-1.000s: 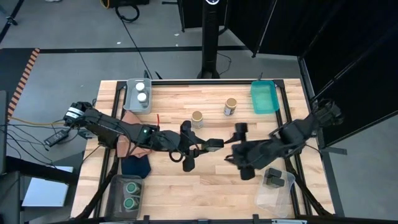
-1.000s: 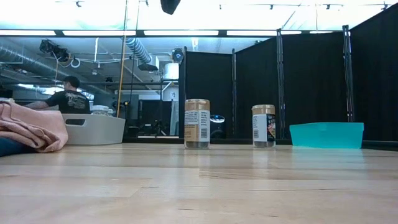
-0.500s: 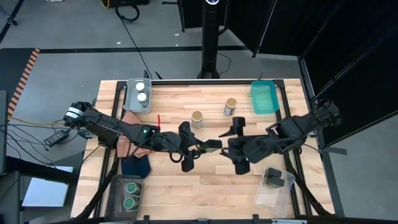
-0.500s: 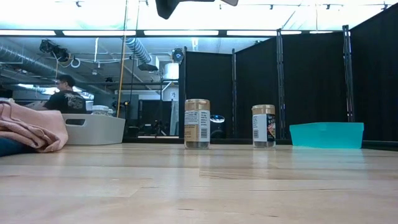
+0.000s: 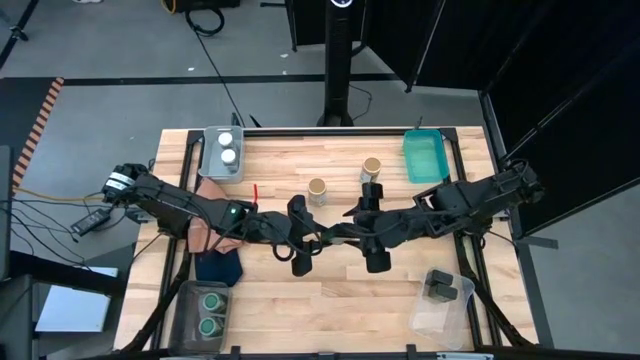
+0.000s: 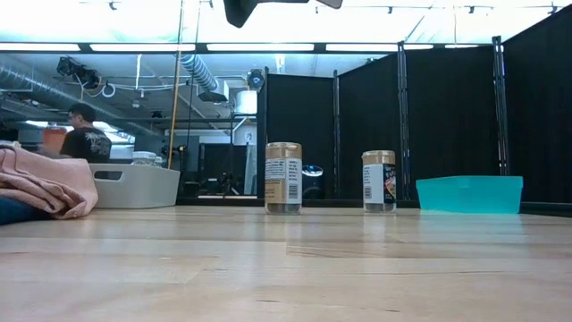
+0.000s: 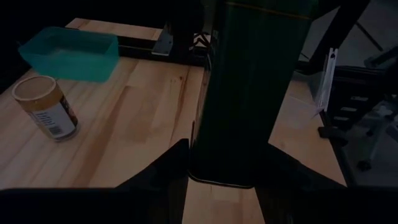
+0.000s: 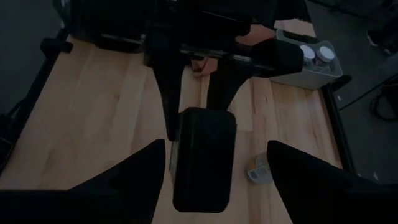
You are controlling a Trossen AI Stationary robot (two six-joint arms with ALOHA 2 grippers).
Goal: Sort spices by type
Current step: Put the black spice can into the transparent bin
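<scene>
My left gripper (image 5: 328, 236) hovers over the table's middle, shut on a small black rectangular tin (image 7: 249, 93). My right gripper (image 8: 211, 186) (image 5: 350, 232) faces it, open. Its fingers stand on either side of the tin's free end (image 8: 203, 158) without touching it. Two tan-lidded jars (image 5: 318, 190) (image 5: 371, 170) stand upright on the wood farther back. Both white-lidded jars sit in a grey bin (image 5: 224, 152). The green-lidded jars sit in a bin (image 5: 208, 310) at the near left. More black tins lie in a clear container (image 5: 443, 290). My left gripper pinches the black tin between its two fingers (image 7: 168, 171) by one end (image 7: 224, 174). The fingers are level and point toward the table's right, lying along the tin. The tin sticks out ahead of them, lifted clear of the table.
A teal tray (image 5: 424, 157) sits at the far right. A brown cloth (image 5: 208, 225) and a navy cloth (image 5: 218, 266) lie at the left under my left arm. Bare wood shows in the near middle. A person (image 6: 85, 134) is in the room beyond.
My right gripper has moved toward the table's left, up to the left gripper, until its open fingers stand around the tin's free end. The left gripper has kept the tin still in the air.
</scene>
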